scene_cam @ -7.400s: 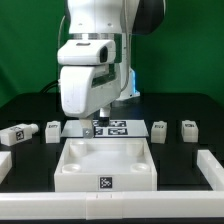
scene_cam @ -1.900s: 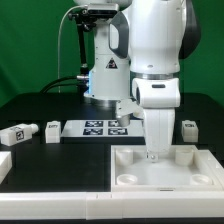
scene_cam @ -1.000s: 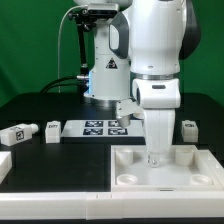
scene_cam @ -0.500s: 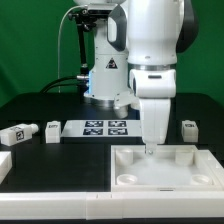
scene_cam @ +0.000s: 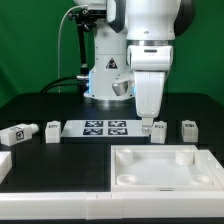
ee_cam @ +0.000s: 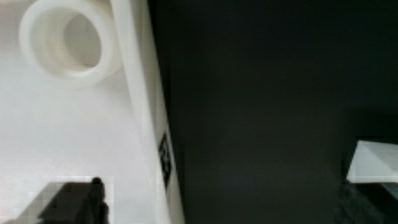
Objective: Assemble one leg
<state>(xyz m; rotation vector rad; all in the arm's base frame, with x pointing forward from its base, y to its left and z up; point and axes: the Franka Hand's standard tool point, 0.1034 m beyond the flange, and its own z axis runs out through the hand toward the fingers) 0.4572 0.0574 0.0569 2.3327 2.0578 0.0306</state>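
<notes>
The large white recessed tray-like piece (scene_cam: 165, 168) lies at the front, toward the exterior view's right. My gripper (scene_cam: 148, 121) hangs above its far edge, clear of it. In the wrist view the gripper (ee_cam: 222, 205) is open and empty, and one dark fingertip (ee_cam: 71, 200) shows over the tray-like piece (ee_cam: 80, 120), which has a round hole (ee_cam: 71, 40). Two legs (scene_cam: 158, 130) (scene_cam: 188, 129) lie just behind the tray-like piece on the exterior view's right. Two more legs (scene_cam: 20, 132) (scene_cam: 52, 130) lie on the left.
The marker board (scene_cam: 103, 127) lies on the black table behind the gripper. A white block (scene_cam: 4, 162) sits at the front left edge. The robot base (scene_cam: 105, 70) stands at the back. A white corner (ee_cam: 374, 163) shows in the wrist view; I cannot tell what it is.
The tray-like piece went from the front centre to the front right. In the last second my gripper has lifted out of it and drawn back a little toward the exterior view's left.
</notes>
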